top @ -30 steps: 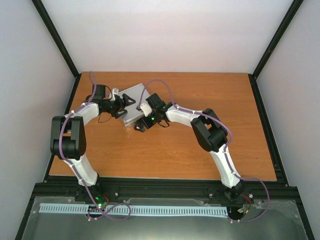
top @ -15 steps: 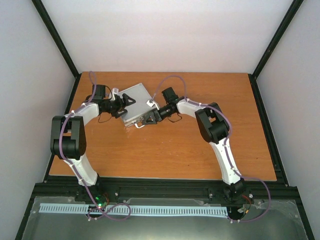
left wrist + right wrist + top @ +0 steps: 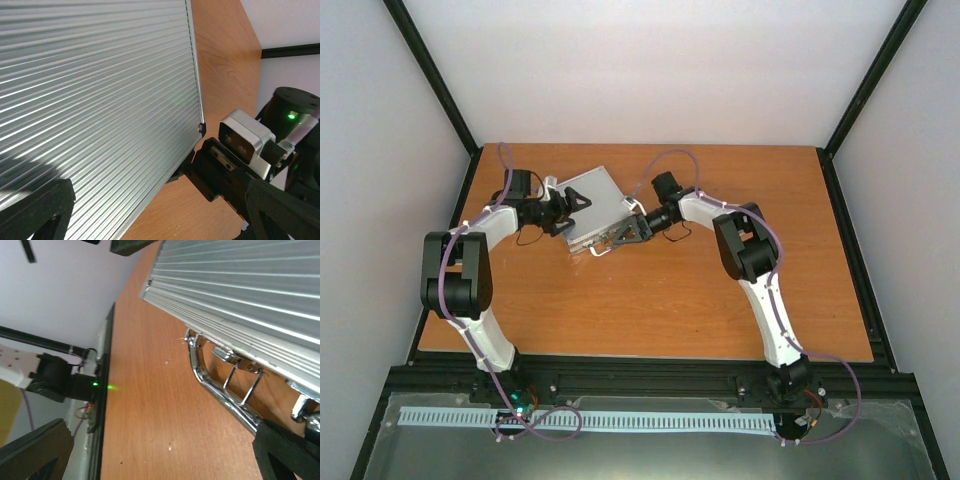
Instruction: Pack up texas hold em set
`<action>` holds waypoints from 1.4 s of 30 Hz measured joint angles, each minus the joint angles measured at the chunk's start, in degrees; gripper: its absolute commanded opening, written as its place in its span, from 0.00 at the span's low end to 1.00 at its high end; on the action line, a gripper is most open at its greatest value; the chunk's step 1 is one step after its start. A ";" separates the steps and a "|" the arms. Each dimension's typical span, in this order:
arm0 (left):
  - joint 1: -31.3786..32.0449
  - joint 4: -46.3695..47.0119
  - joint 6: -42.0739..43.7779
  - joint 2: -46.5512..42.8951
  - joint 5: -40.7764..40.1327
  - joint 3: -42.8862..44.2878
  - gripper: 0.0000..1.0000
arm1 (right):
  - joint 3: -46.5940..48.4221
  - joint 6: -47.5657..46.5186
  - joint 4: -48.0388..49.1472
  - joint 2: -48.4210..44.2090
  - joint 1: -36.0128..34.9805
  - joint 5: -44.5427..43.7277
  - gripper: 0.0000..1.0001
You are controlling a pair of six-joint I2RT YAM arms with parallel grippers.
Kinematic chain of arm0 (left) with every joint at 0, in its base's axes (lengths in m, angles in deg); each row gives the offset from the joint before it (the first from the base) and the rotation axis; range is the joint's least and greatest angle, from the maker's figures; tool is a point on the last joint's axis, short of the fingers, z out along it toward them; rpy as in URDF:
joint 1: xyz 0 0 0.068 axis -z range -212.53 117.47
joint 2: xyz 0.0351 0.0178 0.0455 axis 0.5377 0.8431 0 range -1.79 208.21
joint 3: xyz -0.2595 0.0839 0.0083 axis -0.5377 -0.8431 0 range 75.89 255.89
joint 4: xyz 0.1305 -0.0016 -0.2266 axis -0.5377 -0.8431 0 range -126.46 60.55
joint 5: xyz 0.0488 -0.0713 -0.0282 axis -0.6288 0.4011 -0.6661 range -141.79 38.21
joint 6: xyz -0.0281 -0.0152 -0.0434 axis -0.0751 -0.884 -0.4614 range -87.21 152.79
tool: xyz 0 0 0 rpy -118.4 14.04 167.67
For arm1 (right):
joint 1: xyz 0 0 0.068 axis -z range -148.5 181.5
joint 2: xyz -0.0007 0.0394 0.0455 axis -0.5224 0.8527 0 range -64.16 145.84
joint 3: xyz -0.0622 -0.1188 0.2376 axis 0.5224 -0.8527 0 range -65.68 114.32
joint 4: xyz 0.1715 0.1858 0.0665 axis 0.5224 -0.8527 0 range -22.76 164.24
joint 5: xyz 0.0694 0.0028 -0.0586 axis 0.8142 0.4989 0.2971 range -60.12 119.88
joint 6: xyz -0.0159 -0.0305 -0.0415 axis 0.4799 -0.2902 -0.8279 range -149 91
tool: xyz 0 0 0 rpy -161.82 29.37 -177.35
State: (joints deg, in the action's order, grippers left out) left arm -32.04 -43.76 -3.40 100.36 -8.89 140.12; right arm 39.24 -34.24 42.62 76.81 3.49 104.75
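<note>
**Fastening the shut poker case**

Judging the step in hand as the last one: securing the silver metal case (image 3: 588,203), lying shut and slightly skewed on the far left part of the table (image 3: 720,290). Seeing no card boxes, chips, dice or disc loose anywhere, so presumably packed inside already, though unable to confirm that with the lid down.

Holding the left end effector (image 3: 570,206) over the case's left end, fingers (image 3: 35,210) spread wide apart above the ribbed lid, clamping nothing. Holding the right end effector (image 3: 623,236) at the case's near-right edge, fingers (image 3: 287,452) likewise spread apart and gripping nothing. Facing the chrome handle (image 3: 220,392) and the small latches (image 3: 232,360) set beside it under the lid's edge. One fingertip sitting just beside the handle's end; contact too close to tell. Latches snapped or loose: not readable from here.

Calling next, most likely, for nudging each latch home with the right fingertip while bracing the lid with the left, to stop the light case sliding across the smooth wood.

Finding no brand, label or writing anywhere: only plain ribbed aluminium, plus a green indicator lamp (image 3: 291,116) glowing on the right arm.
</note>
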 measured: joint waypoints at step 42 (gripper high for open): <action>-0.20 1.27 0.44 0.33 -0.96 -0.15 0.97 | 7.56 -8.57 -1.27 4.20 -3.10 -2.12 0.98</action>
State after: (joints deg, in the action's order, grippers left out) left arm -32.24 -42.49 -2.96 100.68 -9.85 139.97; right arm 46.80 -42.81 41.36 81.01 0.38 102.63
